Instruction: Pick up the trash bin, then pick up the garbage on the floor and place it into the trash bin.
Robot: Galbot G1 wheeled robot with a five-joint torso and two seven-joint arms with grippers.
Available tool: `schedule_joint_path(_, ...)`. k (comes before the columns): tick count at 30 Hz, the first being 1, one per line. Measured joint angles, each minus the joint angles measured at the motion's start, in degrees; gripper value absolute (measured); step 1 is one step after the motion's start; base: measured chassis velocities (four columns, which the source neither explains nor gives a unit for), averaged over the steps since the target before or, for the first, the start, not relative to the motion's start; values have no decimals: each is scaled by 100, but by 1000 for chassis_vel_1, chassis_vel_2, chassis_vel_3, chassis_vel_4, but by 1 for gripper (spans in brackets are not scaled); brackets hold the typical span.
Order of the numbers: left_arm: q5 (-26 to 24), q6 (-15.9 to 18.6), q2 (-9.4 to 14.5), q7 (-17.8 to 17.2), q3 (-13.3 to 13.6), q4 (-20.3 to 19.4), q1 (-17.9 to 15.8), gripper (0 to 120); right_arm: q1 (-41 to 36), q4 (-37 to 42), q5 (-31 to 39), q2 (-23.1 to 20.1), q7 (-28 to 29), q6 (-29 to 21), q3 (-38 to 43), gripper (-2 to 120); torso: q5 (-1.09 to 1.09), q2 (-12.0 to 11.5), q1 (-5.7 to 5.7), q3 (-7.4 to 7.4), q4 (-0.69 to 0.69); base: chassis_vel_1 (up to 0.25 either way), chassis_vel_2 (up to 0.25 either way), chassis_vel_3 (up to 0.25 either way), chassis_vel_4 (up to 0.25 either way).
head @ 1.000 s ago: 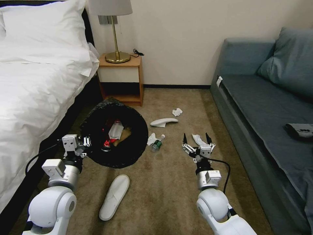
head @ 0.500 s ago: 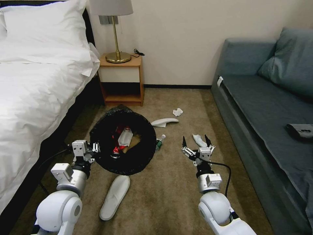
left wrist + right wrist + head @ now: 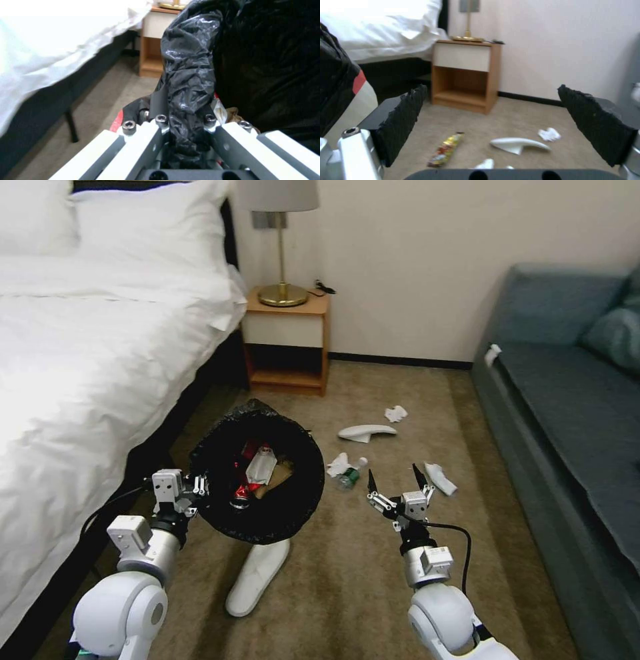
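At far left stands the bed (image 3: pixel 80 353), with the nightstand (image 3: pixel 288 343) against the wall beyond its corner. The left gripper (image 3: pixel 179 492) is clamped on the near-left rim of the bin (image 3: pixel 257 473); in the left wrist view a twisted fold of the black liner (image 3: pixel 188 75) runs down between its closed jaws. The bin hangs low between the bed and the open carpet (image 3: pixel 347 573), its mouth facing up. Inside lie a red can (image 3: pixel 240 495), a white packet (image 3: pixel 260 468) and some brown paper (image 3: pixel 281 473), so the pick-up of the bin looks done and part of the litter is already in.

Under the bin's near edge a white slipper (image 3: pixel 257 578) lies on the carpet. Just right of the bin are a crumpled tissue (image 3: pixel 339 464) and a small bottle (image 3: pixel 350 479), touching each other. Farther back rests the second slipper (image 3: pixel 367 432), with another tissue (image 3: pixel 396 413) near it. The right wrist view also shows a gold wrapper (image 3: pixel 445 150) on the floor.

The right gripper (image 3: pixel 399 490) hovers above the carpet with its jaws spread wide and nothing between them; a white scrap (image 3: pixel 441 479) lies just to its right. The sofa (image 3: pixel 573 433) lines the right side.

By my count at least five pieces remain on the floor, so the job seems roughly midway.
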Motion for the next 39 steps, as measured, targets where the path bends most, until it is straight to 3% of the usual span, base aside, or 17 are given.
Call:
schedule_joint_path(15,135,15,-7,-43,29,-17,68,2,-74,-21,-84,123,-61,120,-27,100,0,0,0,0,3,120,119,112,117)
schedule_joint_path(20,178,-34,-26,-22,35,-12,52,2,-130,35,-91,117,-72,122,-13,100,0,0,0,0,-2,8,9,10,11)
schedule_joint_path(39,257,-116,-61,88,27,-101,162,2,-274,102,-196,123,-166,245,37,100,0,0,0,0,0,0,0,0,0)
